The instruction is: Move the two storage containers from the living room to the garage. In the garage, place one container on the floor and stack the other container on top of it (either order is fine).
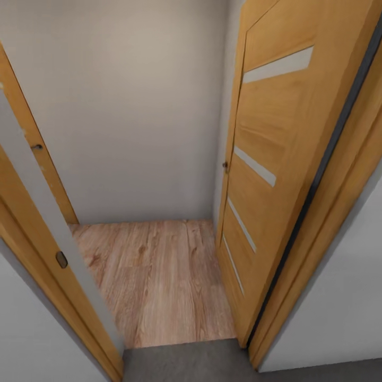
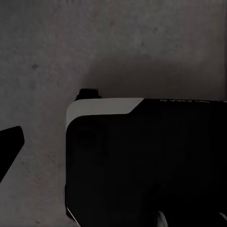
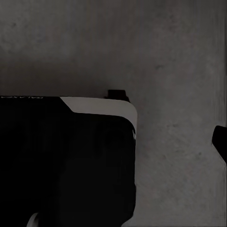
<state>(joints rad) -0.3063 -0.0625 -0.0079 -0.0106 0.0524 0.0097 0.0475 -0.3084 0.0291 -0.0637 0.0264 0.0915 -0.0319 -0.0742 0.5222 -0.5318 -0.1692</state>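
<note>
Underfoot, dark grey concrete floor (image 1: 185, 363) runs along the near edge of the head view, speckled and rough in both wrist views. Black robot base with white trim (image 2: 142, 161) sits over it. Left claw: a dark tip (image 2: 9, 146) at frame edge, opening can't tell. Right claw: dark tip (image 3: 220, 142) at edge, can't tell either; grip contents unclear. Past the threshold, light wood plank flooring (image 1: 159, 276). Open wooden door with pale glass strips (image 1: 265, 175) on the right, wood door frame (image 1: 32, 223) left, narrowing the passage. Plain grey-white wall (image 1: 132, 106) closes the far end.
</note>
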